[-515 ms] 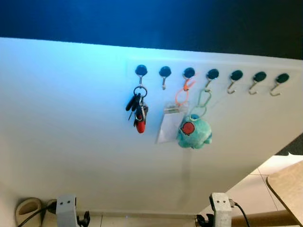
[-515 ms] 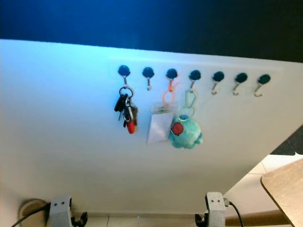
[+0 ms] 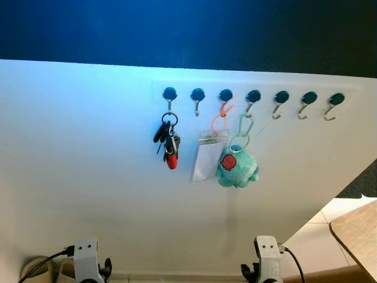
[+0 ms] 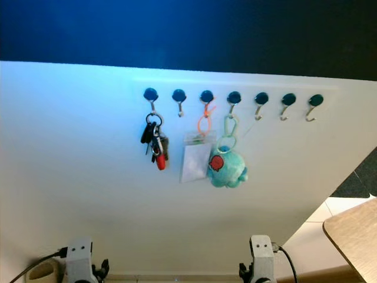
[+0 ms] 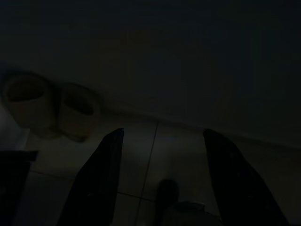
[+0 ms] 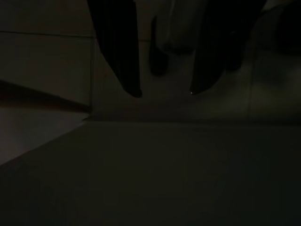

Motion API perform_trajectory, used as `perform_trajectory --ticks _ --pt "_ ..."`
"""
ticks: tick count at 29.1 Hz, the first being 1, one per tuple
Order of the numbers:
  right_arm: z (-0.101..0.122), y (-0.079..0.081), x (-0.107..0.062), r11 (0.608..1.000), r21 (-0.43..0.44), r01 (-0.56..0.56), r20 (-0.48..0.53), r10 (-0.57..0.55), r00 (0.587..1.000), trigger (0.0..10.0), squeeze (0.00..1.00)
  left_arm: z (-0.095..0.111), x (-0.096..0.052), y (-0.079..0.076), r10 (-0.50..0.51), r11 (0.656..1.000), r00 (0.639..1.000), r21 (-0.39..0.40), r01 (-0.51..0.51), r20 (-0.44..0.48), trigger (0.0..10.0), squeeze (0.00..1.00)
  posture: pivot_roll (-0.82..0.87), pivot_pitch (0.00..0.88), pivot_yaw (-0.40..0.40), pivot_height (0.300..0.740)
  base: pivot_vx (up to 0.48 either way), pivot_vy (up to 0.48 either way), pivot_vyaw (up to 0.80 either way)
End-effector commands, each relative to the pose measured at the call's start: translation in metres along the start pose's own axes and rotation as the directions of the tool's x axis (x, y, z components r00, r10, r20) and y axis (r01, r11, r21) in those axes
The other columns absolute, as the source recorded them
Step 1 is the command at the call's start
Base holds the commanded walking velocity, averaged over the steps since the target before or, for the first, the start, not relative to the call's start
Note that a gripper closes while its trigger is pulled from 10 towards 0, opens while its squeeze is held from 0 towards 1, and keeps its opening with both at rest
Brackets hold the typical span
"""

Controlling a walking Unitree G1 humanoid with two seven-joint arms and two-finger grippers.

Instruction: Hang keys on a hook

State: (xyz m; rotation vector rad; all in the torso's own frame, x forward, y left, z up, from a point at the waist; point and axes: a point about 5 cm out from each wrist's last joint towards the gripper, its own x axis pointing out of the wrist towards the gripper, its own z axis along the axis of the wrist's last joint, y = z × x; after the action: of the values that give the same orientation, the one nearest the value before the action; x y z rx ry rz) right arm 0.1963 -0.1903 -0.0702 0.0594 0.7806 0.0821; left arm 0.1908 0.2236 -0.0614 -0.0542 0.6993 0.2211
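Note:
A bunch of keys (image 3: 168, 141) with a red fob hangs from the leftmost hook (image 3: 169, 94) in a row of dark-knobbed hooks on a white panel (image 3: 76, 147). Both arms hang idle low down, their silver wrists at the bottom edge of the eye views. In the dark left wrist view my left gripper (image 5: 162, 134) stands open over a tiled floor, nothing between its fingers. My right gripper (image 6: 164, 93) is open too, empty, above the floor.
A clear badge holder (image 3: 206, 156) on an orange loop and a teal plush toy (image 3: 237, 167) on a green clip hang from nearby hooks. Three hooks at the right (image 3: 303, 101) are bare. A wooden table corner (image 3: 356, 233) sits lower right. Two pale cups (image 5: 47, 108) stand on the floor.
The whole picture has shifted left and slightly down, so the camera moved. The keys stay on the same hook and both arms stay low.

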Motion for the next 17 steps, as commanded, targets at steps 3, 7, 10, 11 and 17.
perform_trajectory --ticks 3,7,10,11,17 --pt "-0.011 0.000 -0.002 1.000 0.013 0.009 -0.040 -0.009 0.999 10.0 0.00 -0.008 -0.001 0.002 -0.005 1.000 0.999 0.018 0.006 -0.032 10.0 0.00 0.02 0.026 -0.017 0.740 0.000 0.000 0.00" --pt "-0.018 0.001 -0.004 1.000 0.025 0.017 -0.061 -0.015 0.998 10.0 0.00 -0.010 -0.001 0.002 -0.013 0.999 0.999 0.047 0.015 -0.037 10.0 0.00 0.02 0.030 -0.017 0.740 0.000 0.000 0.00" --pt "-0.025 0.002 -0.006 0.999 0.046 0.008 -0.101 -0.003 0.995 10.0 0.00 -0.012 -0.002 0.001 -0.027 0.998 0.999 0.063 0.029 -0.045 10.0 0.00 0.02 0.032 -0.016 0.740 0.000 0.000 0.00" --pt "-0.025 0.002 -0.006 0.999 0.046 0.008 -0.101 -0.003 0.995 10.0 0.00 -0.012 -0.002 0.001 -0.027 0.998 0.999 0.063 0.029 -0.045 10.0 0.00 0.02 0.032 -0.016 0.740 0.000 0.000 0.00" --pt "-0.035 -0.001 -0.010 0.998 0.062 0.033 -0.136 -0.024 0.990 10.0 0.00 -0.017 -0.003 -0.001 -0.052 0.996 0.997 0.066 0.056 -0.059 10.0 0.00 0.02 0.038 -0.012 0.740 0.000 0.000 0.00"
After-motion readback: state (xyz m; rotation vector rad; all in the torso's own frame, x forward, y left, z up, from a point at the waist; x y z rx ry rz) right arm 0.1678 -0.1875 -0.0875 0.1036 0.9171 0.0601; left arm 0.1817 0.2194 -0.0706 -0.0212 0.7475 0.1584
